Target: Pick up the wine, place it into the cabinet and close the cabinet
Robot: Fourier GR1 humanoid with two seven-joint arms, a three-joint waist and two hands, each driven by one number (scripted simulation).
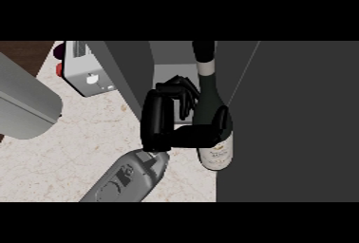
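The wine bottle (210, 102) is dark, with a white band on its neck and a pale label near its base. It is off the counter, its neck pointing away into the open cabinet (294, 118). My left hand (157, 121) is just left of the bottle, its fingers curled round the body and its thumb wrapped across above the label. The cabinet's dark door (129, 71) stands open on the right, and the pale inside (168, 71) shows behind my fingers. My right hand is out of view.
A light grey appliance (88, 71) with a red knob (60, 69) stands at the back left on the beige marble counter (70, 156). A large grey rounded shape (24, 102), likely a tall object standing on the counter, fills the left edge.
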